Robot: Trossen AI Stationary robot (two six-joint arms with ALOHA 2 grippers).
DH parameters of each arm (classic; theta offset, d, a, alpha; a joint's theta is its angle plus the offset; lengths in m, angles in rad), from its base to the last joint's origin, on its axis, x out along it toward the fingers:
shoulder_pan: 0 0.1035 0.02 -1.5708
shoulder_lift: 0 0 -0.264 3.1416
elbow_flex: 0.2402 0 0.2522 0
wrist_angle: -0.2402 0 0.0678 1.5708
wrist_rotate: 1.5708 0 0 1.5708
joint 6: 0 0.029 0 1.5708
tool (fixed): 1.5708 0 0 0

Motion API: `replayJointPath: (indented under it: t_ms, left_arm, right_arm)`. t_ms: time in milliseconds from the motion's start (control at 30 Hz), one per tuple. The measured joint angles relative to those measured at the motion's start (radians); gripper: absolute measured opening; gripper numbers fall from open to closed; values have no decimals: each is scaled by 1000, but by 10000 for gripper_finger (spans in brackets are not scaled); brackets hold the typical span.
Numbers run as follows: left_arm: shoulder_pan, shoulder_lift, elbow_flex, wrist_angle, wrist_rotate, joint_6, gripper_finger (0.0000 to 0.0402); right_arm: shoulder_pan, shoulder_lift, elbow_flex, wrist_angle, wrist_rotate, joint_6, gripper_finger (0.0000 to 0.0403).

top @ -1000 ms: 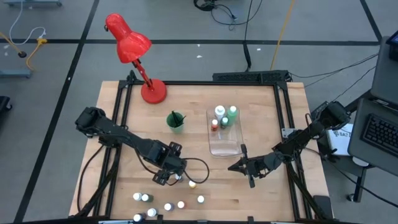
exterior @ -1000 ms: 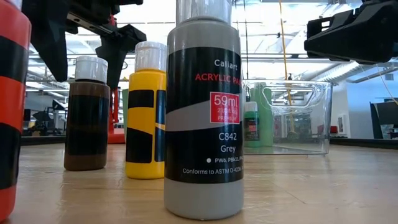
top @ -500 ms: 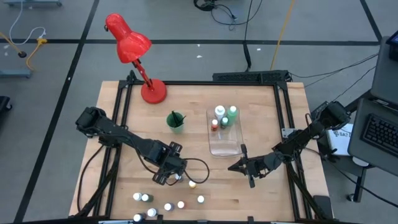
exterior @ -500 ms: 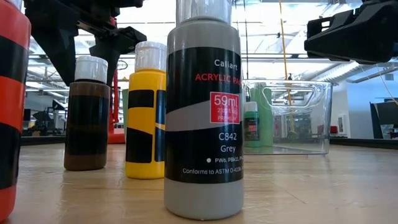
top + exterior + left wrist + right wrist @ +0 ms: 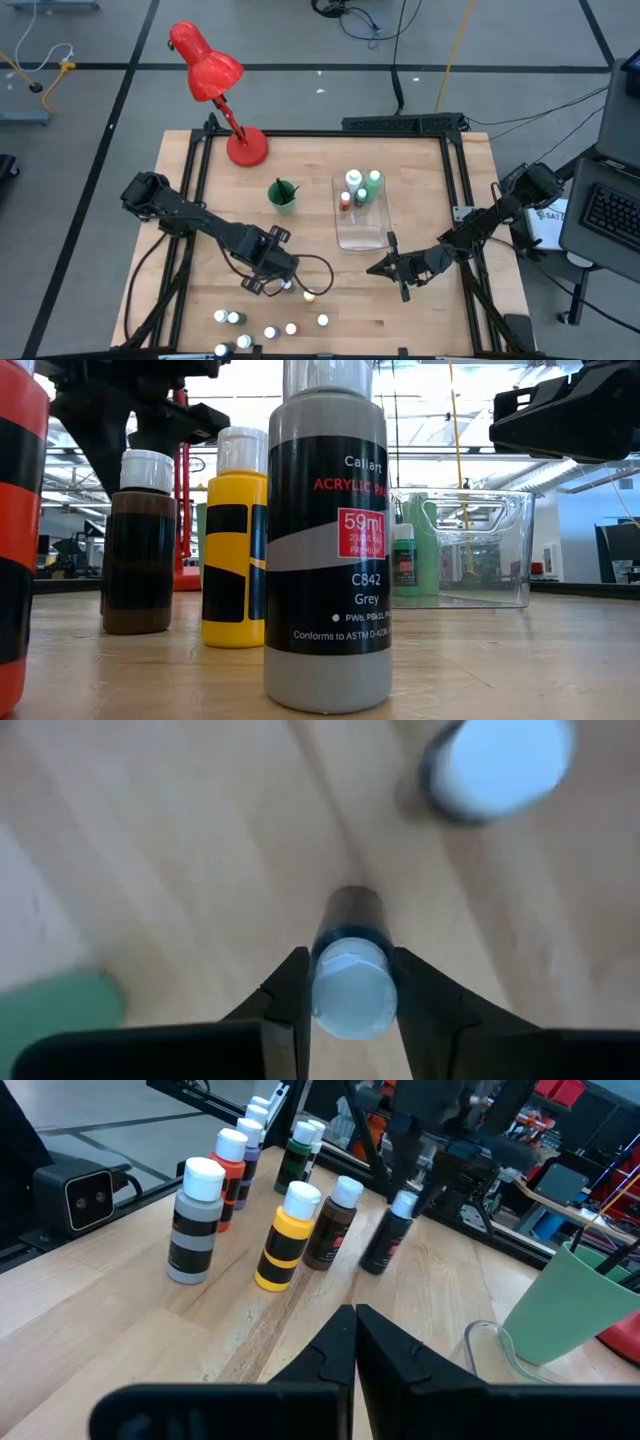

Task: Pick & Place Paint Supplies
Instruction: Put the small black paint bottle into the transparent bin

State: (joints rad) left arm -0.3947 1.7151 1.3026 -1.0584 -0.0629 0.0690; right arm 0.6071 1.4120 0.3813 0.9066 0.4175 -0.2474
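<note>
My left gripper (image 5: 263, 276) stands over the near-middle of the table, shut on a small dark paint bottle (image 5: 382, 1243) with a white cap. Beside it stand a brown bottle (image 5: 328, 1227), a yellow one (image 5: 287, 1237) and a grey one (image 5: 197, 1220), each upright on its base. More bottles (image 5: 270, 330) stand along the near edge. My right gripper (image 5: 376, 268) is shut and empty, to the right of these and near the clear bin (image 5: 360, 238). A green cup (image 5: 283, 196) holds thin brushes. My left gripper pinches the dark bottle's white cap (image 5: 350, 998) between its two fingers (image 5: 292, 982), one on each side. The fingers come from above, pointing down. The bottle leans below them (image 5: 378, 1258); I cannot tell whether its base is off the table.
The clear bin holds several bottles (image 5: 358, 188) at its far end. A red desk lamp (image 5: 215, 85) stands at the far left. Bare wood lies between the bin and the near bottles. In the low view the grey bottle (image 5: 328, 540) stands closest.
My left gripper has shifted a little toward the table's left edge. In the low view its fingers have drawn closer together above the bottles. My right gripper has kept still.
</note>
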Motion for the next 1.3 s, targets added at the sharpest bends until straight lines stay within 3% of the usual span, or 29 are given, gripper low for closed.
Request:
replayJointPath:
  t_ms: [233,500,667,933,1133,1300]
  left_arm:
    - [15,3,89,-71,-43,21,97]
    - [74,3,355,-149,-137,129,97]
    - [178,1,479,-8,-63,88,97]
    - [324,17,503,260,33,79,97]
    - [377,146,532,305,115,115,97]
    - [415,303,656,297,65,141,97]
  right_arm:
    - [0,0,0,0,0,0,4]
    - [0,0,0,0,0,1,4]
    - [0,0,0,0,0,1,4]
    - [1,0,0,17,0,1,4]
    - [1,0,0,37,-3,-6,4]
    - [9,0,0,50,-28,-15,4]
